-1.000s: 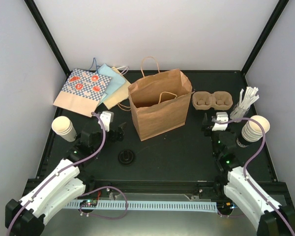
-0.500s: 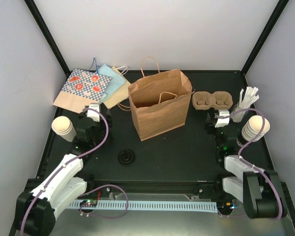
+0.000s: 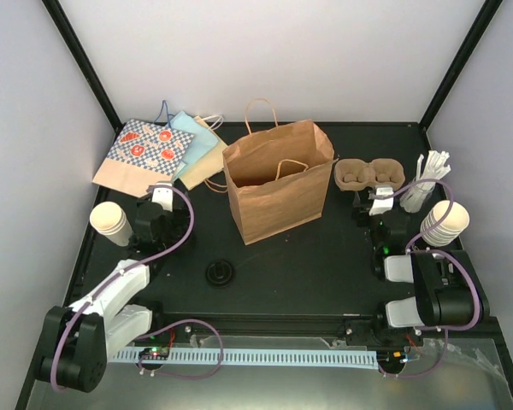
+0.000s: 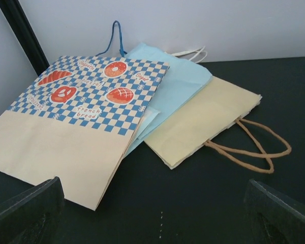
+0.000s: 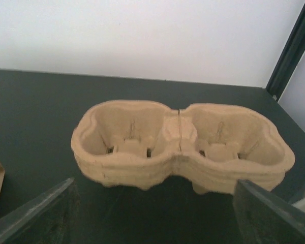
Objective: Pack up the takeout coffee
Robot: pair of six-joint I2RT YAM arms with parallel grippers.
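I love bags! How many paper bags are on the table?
4. The brown bag stands upright in the middle; the checkered bag, blue bag and cream bag lie flat, overlapping, at the far-left corner. Another might hide beneath them.

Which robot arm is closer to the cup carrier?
Right. The right end effector sits just in front of the carrier, open and facing it. The left end effector is far off, past the brown bag, by the flat bags.
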